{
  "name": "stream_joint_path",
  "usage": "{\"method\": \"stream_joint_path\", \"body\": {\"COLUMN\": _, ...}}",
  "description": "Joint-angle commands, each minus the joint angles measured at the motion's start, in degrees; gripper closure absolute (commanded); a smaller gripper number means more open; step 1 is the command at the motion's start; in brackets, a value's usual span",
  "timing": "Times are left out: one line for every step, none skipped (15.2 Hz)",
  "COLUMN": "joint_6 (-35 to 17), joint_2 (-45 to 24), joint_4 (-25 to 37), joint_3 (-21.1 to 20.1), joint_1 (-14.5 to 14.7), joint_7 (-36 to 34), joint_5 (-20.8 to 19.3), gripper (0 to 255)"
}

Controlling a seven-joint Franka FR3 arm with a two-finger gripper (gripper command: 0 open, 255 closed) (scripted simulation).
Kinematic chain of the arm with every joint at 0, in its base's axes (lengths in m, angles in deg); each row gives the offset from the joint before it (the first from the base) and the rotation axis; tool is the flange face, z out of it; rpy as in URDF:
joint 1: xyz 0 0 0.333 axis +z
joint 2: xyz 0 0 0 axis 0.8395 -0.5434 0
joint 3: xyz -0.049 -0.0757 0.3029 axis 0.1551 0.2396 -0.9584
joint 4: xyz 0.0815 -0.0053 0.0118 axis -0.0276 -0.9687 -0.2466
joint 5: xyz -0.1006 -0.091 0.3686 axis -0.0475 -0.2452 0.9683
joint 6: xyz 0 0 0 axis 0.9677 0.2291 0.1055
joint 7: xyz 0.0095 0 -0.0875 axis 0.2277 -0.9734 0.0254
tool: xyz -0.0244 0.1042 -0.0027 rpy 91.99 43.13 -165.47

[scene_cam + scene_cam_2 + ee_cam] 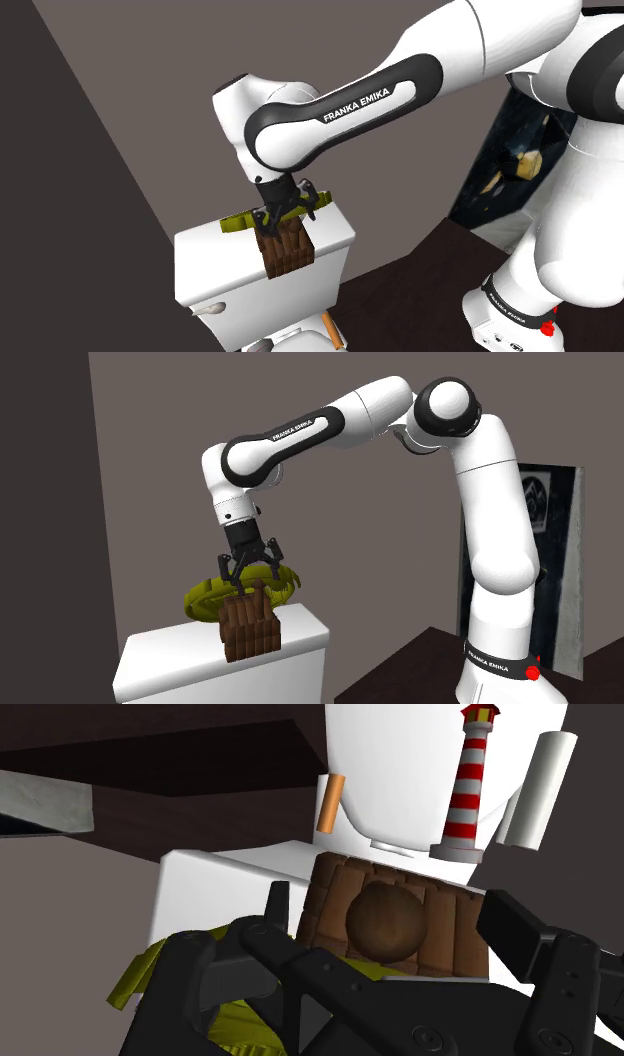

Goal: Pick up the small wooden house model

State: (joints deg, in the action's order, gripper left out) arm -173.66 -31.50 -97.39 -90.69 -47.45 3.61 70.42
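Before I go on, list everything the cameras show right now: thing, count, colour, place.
house model: 1, brown, at the front edge of the toilet tank's lid, under the claw
ring-shaped thing: 1, olive green, on the lid behind the house model
toilet tank: 1, white, against the grey wall
lighthouse figure: 1, red and white stripes, beyond the tank
white cylinder: 1, white, beside the lighthouse figure
orange cylinder: 1, orange, beyond the tank
picture panel: 1, dark, at the shoulder view's right
arm: 1, white with dark joints, reaching over the tank
claw: 1, black, just above the house model
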Motion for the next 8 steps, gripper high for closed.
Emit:
{"method": "stream_joint_path", "body": {"joint_6": -0.48, "joint_2": -0.12, "joint_4": -0.35, "joint_3": 0.04, "joint_1": -0.02, "joint_7": 0.01, "joint_5": -0.08, "gripper": 0}}
{"method": "stream_joint_path", "body": {"joint_6": -0.42, "joint_2": -0.02, "joint_4": -0.37, "joint_3": 0.05, "joint_1": -0.07, "joint_7": 0.08, "joint_5": -0.04, "gripper": 255}}
{"method": "stream_joint_path", "body": {"joint_6": -0.41, "joint_2": -0.01, "joint_4": -0.37, "joint_3": 0.04, "joint_1": -0.06, "joint_7": 0.07, "joint_5": -0.04, "gripper": 255}}
{"method": "stream_joint_path", "body": {"joint_6": -0.4, "joint_2": -0.01, "joint_4": -0.36, "joint_3": 0.04, "joint_1": -0.06, "joint_7": 0.06, "joint_5": -0.03, "gripper": 255}}
{"method": "stream_joint_path", "body": {"joint_6": -0.4, "joint_2": -0.01, "joint_4": -0.36, "joint_3": 0.04, "joint_1": -0.05, "joint_7": 0.06, "joint_5": -0.04, "gripper": 255}}
{"method": "stream_joint_path", "body": {"joint_6": -0.41, "joint_2": 0.0, "joint_4": -0.37, "joint_3": 0.04, "joint_1": -0.06, "joint_7": 0.06, "joint_5": -0.03, "gripper": 255}}
{"method": "stream_joint_path", "body": {"joint_6": -0.41, "joint_2": 0.01, "joint_4": -0.38, "joint_3": 0.03, "joint_1": -0.05, "joint_7": 0.05, "joint_5": -0.02, "gripper": 255}}
{"method": "stream_joint_path", "body": {"joint_6": -0.4, "joint_2": 0.01, "joint_4": -0.38, "joint_3": 0.04, "joint_1": -0.06, "joint_7": 0.06, "joint_5": -0.03, "gripper": 255}}
